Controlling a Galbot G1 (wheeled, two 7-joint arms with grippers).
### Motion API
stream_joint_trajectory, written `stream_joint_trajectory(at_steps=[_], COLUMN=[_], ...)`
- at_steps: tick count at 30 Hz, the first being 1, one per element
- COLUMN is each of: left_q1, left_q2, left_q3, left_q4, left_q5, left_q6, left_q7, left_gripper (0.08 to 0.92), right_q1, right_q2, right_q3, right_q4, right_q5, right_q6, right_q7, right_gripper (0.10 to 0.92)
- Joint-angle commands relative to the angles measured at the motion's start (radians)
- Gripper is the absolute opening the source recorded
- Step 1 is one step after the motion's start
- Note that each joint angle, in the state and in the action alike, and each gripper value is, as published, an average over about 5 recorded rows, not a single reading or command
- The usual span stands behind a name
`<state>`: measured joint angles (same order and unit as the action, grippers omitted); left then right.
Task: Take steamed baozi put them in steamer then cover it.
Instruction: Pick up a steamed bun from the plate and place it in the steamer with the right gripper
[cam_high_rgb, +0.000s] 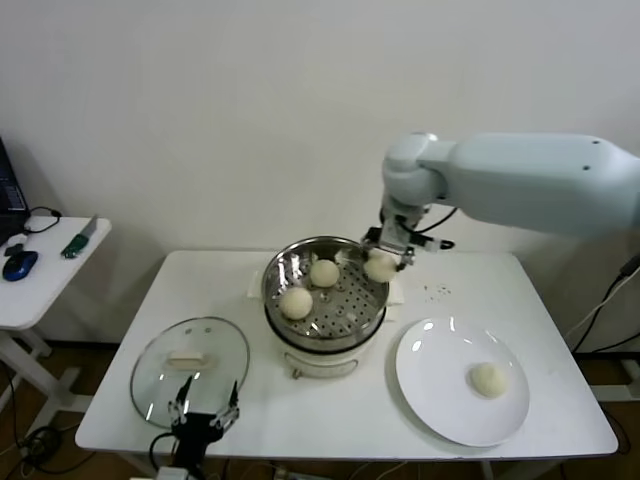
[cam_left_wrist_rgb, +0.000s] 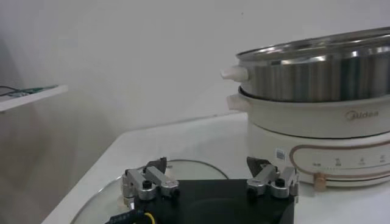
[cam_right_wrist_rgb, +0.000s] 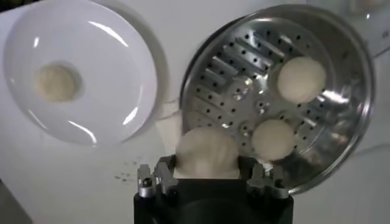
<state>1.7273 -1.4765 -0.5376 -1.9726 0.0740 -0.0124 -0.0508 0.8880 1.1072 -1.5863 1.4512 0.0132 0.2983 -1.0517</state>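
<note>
Now we carry a baozi (cam_high_rgb: 380, 265) clamped in our right gripper (cam_high_rgb: 385, 262) fingers over the steamer (cam_high_rgb: 322, 325) rim to drop it | left gripper (cam_high_rgb: 205, 412) fingers spread, near the cover (cam_high_rgb: 160, 375) | one bun (cam_high_rgb: 488, 379) on the plate (cam_high_rgb: 440, 400).

Place: lab / test room, not a real kitchen
Clues: bare white wall (cam_high_rgb: 200, 100); plain white surface (cam_high_rgb: 330, 420); side table (cam_high_rgb: 45, 270) w/ mouse (cam_high_rgb: 18, 264), cables (cam_high_rgb: 40, 218)
</note>
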Motion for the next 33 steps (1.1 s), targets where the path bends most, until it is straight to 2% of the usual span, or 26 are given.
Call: stream_joint_trajectory(at_steps=[1,8,19,33], left_q1=[0.008,0.007,-0.006,-0.019], left_q2=[-0.002,0.004,0.003,-0.005], left_q3=[-0.005,-0.015,-0.009,0.004], left_q4=[-0.009,-0.011,0.006,0.007], left_q5=[-0.005,-0.016,-0.008,-0.004], left_q6=[0.003,0.007,0.009,0.019], left_q7=[0.000,-0.002,-0.004,-0.010], left_gripper=[0.823,0.823,0.823,0.823], right_q1=[-0.162,-0.216,-0.226,-0.239], right_q2=[0.215,0.255,0.253,0.239], right_q3=[0.081,0.038,-0.005,0.000], right_q4=[-0.112,-0.158,-0.147,-0.179], right_q5=[-0.064,-0.075,0.006,0.007], right_q6=[0.096,0.160,0.140,0.145], right_q7=[0.005,0.018,0.005,-0.001], right_gripper=[0.674,0.675,0.678,0.691])
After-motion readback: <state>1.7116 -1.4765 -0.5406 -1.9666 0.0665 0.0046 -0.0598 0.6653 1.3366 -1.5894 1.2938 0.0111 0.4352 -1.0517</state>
